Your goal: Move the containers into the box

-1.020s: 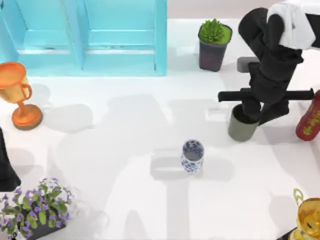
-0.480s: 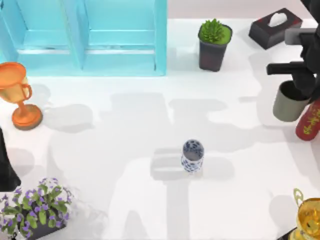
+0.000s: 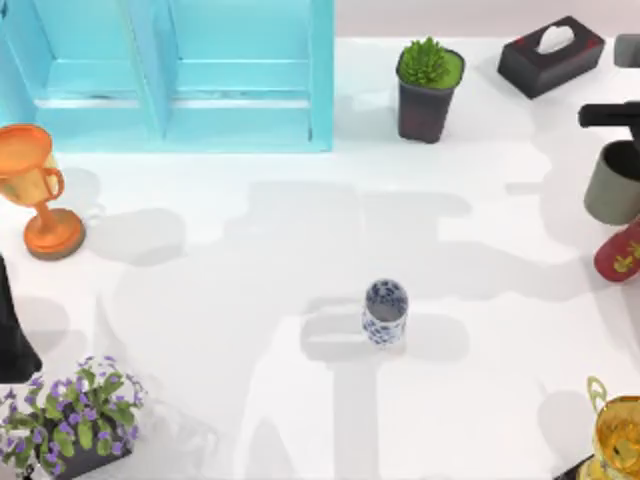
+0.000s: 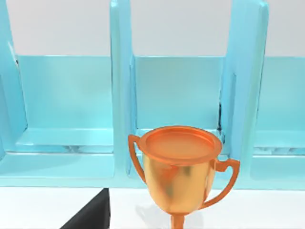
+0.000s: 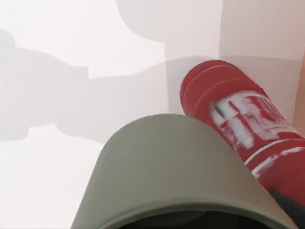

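Top view has the right hand (image 3: 628,150) holding the olive-green cup (image 3: 612,185) hanging below it at the table's right edge.

Orange trophy (image 3: 36,190), potted plant (image 3: 428,88), tissue box (image 3: 550,55) stand apart.

Two cups and a blue box

The olive-green cup (image 3: 612,186) hangs upright at the table's right edge, dark inside. The white cup with blue flowers (image 3: 385,312) stands upright mid-table. The turquoise box (image 3: 170,75) lies at the upper left.
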